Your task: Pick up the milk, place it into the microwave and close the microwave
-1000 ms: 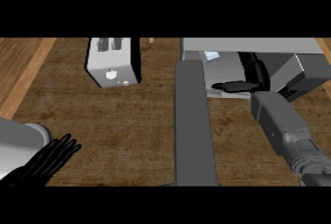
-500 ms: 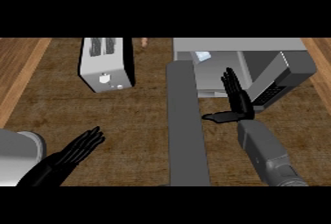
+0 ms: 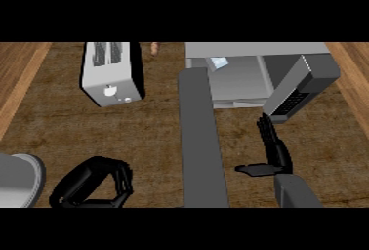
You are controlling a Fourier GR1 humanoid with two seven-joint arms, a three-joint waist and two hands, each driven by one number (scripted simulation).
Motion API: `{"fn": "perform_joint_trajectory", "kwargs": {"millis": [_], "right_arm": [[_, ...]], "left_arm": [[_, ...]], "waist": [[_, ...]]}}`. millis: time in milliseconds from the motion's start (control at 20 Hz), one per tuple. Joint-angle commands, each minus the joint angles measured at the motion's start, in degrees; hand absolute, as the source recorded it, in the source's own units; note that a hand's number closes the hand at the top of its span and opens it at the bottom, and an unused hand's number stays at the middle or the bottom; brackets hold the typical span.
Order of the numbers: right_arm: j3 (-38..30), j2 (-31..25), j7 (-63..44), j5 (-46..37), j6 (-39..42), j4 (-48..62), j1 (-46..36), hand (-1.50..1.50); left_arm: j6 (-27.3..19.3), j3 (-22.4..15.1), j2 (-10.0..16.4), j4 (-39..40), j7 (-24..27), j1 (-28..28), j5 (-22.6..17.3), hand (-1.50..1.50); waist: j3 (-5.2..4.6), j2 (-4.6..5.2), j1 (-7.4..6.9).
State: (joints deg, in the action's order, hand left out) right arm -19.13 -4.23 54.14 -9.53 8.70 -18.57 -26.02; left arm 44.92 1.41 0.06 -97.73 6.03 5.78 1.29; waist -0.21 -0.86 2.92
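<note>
You're looking down at a kitchen: a toaster (image 3: 112, 73) stands on a dark wood-grain counter (image 3: 144, 129), and beside it sits a grey microwave (image 3: 249, 80) with its door (image 3: 203, 146) swung open.

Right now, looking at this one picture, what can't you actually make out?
Head view only:
Milk: just a pale corner shows inside the microwave; its roof hides the rest.
Tan thing beside the toaster: cut by the top edge, too small to name.
Right hand: whether its straight fingertips touch the open door cannot be told from above.
Left hand: curled; the lower edge cuts its wrist.
</note>
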Motion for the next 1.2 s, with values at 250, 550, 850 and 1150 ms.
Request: {"fn": "perform_joint_trajectory", "kwargs": {"millis": [250,550,850,1150], "right_arm": [[0.6,-6.4,3.6,3.4,9.1,-14.5,18.7,-1.5],[1.4,-7.9,0.2,8.4,13.7,-30.8,29.9,-1.5],[3.2,-8.5,-0.7,13.9,18.9,-45.2,41.7,-1.5],[7.6,-10.3,-7.3,19.5,24.4,-57.8,44.6,-1.5]], "left_arm": [[-5.3,-6.2,0.0,6.8,3.9,-6.3,10.8,1.5],[-12.8,-16.2,-0.1,14.1,9.3,-8.6,13.0,1.5],[-22.6,-24.7,-0.1,22.9,13.8,-13.0,13.7,1.5],[-30.7,-37.6,-0.1,30.5,12.5,-16.8,7.2,1.5]], "waist": [[-0.14,0.01,1.5],[-0.07,0.42,0.06],[-0.03,0.67,0.21],[-0.12,0.99,1.82]]}}
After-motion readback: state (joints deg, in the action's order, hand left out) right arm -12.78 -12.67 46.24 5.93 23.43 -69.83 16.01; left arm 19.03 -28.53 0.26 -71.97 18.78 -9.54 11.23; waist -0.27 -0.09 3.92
